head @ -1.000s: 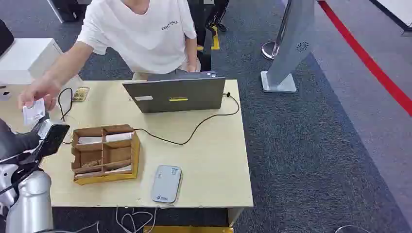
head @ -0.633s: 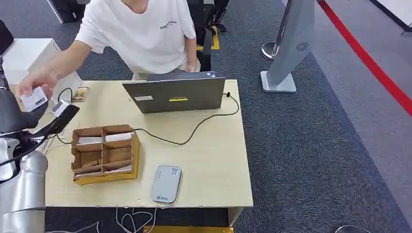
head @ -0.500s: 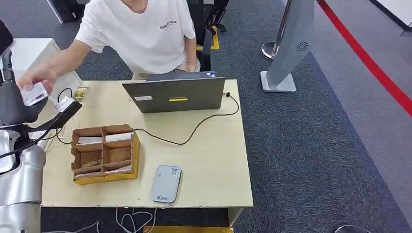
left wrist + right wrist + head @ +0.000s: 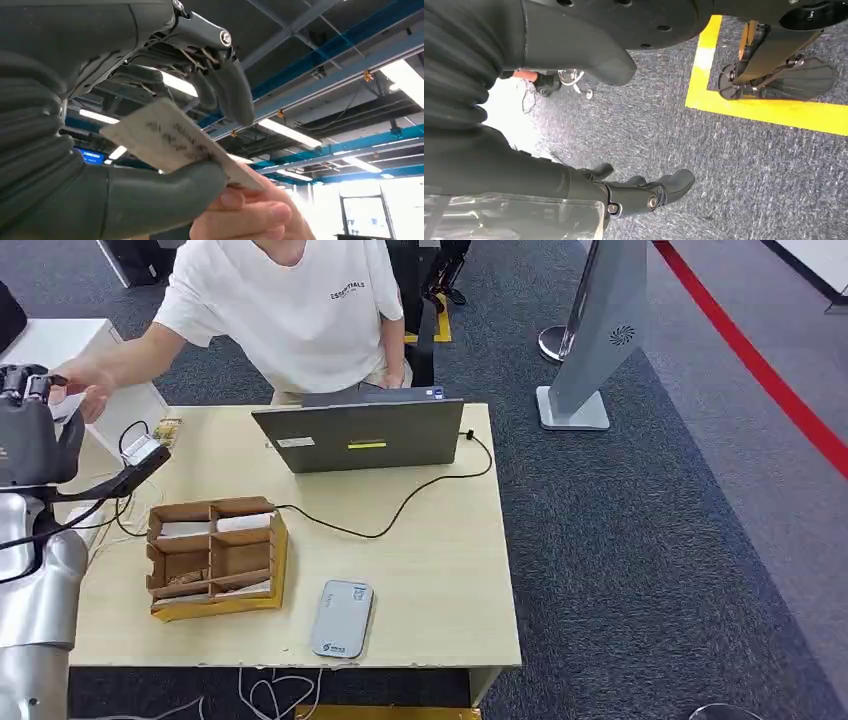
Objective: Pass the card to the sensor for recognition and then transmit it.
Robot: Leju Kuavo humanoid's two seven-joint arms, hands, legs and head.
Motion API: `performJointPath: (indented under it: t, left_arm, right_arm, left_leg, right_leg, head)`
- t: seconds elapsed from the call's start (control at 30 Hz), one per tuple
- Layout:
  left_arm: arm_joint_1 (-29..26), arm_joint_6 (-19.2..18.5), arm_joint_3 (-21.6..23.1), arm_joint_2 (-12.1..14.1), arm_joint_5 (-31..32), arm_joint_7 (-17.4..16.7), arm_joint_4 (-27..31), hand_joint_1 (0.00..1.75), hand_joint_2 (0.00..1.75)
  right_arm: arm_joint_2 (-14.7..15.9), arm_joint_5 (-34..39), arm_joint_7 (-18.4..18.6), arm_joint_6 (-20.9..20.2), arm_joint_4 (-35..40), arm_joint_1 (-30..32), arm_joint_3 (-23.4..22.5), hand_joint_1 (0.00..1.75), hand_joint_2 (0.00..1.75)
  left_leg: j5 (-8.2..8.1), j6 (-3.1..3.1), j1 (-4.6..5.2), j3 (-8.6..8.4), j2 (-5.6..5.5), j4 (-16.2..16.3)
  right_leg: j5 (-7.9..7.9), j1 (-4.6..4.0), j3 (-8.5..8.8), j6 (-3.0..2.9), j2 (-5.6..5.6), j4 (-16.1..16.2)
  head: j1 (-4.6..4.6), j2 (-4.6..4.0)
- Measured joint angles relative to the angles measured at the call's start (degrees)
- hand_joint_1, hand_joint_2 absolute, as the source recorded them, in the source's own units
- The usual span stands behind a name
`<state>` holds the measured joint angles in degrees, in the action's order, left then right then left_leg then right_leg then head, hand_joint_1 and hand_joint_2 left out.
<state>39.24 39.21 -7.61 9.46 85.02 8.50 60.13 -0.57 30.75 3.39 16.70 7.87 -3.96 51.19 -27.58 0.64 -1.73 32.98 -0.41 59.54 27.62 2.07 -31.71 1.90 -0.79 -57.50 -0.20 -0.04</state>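
A white card point(image 4: 170, 140) lies between the thumb and fingers of my left hand point(image 4: 100, 150), its underside resting on the thumb. A person's fingers point(image 4: 250, 210) pinch the card's far end. In the head view my left hand point(image 4: 30, 435) is raised at the far left, beside the table, and the person's hand point(image 4: 78, 385) meets it from behind; the card is partly hidden there. The grey card sensor point(image 4: 341, 618) lies flat near the table's front edge, well away from that hand. My right hand point(image 4: 549, 175) hangs over grey carpet, fingers apart, holding nothing.
A cardboard box point(image 4: 215, 555) with compartments sits left of the sensor on the wooden table point(image 4: 440, 570). An open laptop point(image 4: 360, 435) stands at the back, and a black cable point(image 4: 400, 505) runs from it toward the box. The person in white sits behind the table.
My left hand has moved from beside the box to the far left. The person's hand with the card stayed by it and now meets it.
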Motion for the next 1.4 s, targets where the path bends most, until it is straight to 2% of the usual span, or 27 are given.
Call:
performJointPath:
  t: [0.63, 0.8, 0.93, 0.97, 1.03, 1.2, 1.4]
  left_arm:
    - [-1.0, 0.4, 0.8, -0.1, 0.1, -0.7, -3.8, 1.75, 1.75]
    - [-2.7, 0.4, 0.9, -1.7, -3.4, 2.7, -3.1, 1.75, 1.75]
    - [-8.3, 0.5, 2.1, -5.3, -9.2, 10.6, 4.0, 1.75, 1.75]
    - [-10.2, 0.6, 2.9, -6.5, -9.4, 11.2, 6.6, 1.75, 1.75]
    - [-14.6, 0.6, 5.9, -8.0, -9.8, 9.7, 12.2, 1.75, 1.75]
    - [-21.5, 0.7, 15.3, -8.4, -9.0, 6.6, 22.6, 1.75, 1.75]
    - [-24.5, 0.7, 21.5, -8.2, -8.8, 5.2, 27.0, 1.75, 1.75]
  right_arm:
    - [0.3, -0.8, 3.8, -0.4, -0.3, 0.3, 1.9, 0.0, 1.75]
    - [0.3, -0.2, 4.2, -0.3, -0.3, 0.3, 2.1, 0.0, 1.75]
    - [0.3, 0.6, 4.7, -0.1, -0.3, 0.4, 2.1, 0.0, 1.75]
    - [0.3, 0.9, 4.9, 0.1, -0.3, 0.4, 2.1, 0.0, 1.75]
    - [0.3, 1.3, 5.0, 0.1, -0.3, 0.4, 2.1, 0.0, 1.75]
    - [0.0, 1.8, 4.9, 0.3, -0.3, 0.8, 2.2, 0.0, 1.75]
    - [-0.1, 2.1, 4.5, 0.5, -0.3, 1.0, 2.3, 0.0, 1.75]
  left_leg:
    - [0.01, -0.01, 0.0, 0.01, 0.0, 0.0]
    - [0.01, -0.01, 0.01, 0.0, -0.01, 0.0]
    - [-0.01, -0.01, 0.09, 0.01, -0.02, 0.0]
    - [-0.02, -0.02, 0.12, 0.01, -0.02, 0.0]
    - [-0.04, -0.03, 0.14, 0.02, 0.05, 0.0]
    - [-0.05, -0.06, 0.14, 0.11, 0.03, 0.0]
    - [0.04, -0.1, 0.13, 0.11, 0.01, 0.0]
  right_leg:
    - [-0.01, 0.0, 0.0, 0.01, 0.0, 0.0]
    - [-0.01, 0.01, 0.0, 0.01, 0.0, 0.0]
    - [0.0, 0.11, 0.0, 0.02, 0.01, 0.0]
    - [0.0, 0.14, 0.0, 0.02, 0.01, 0.0]
    - [0.0, 0.15, -0.04, 0.02, -0.03, 0.0]
    - [0.0, 0.15, -0.12, 0.03, 0.04, 0.0]
    - [-0.02, 0.14, -0.11, 0.05, 0.04, 0.0]
  head:
    - [0.02, 0.0]
    - [0.02, 0.0]
    - [0.02, 0.0]
    - [0.02, 0.0]
    - [0.04, 0.0]
    - [0.02, 0.0]
    - [0.02, 0.0]
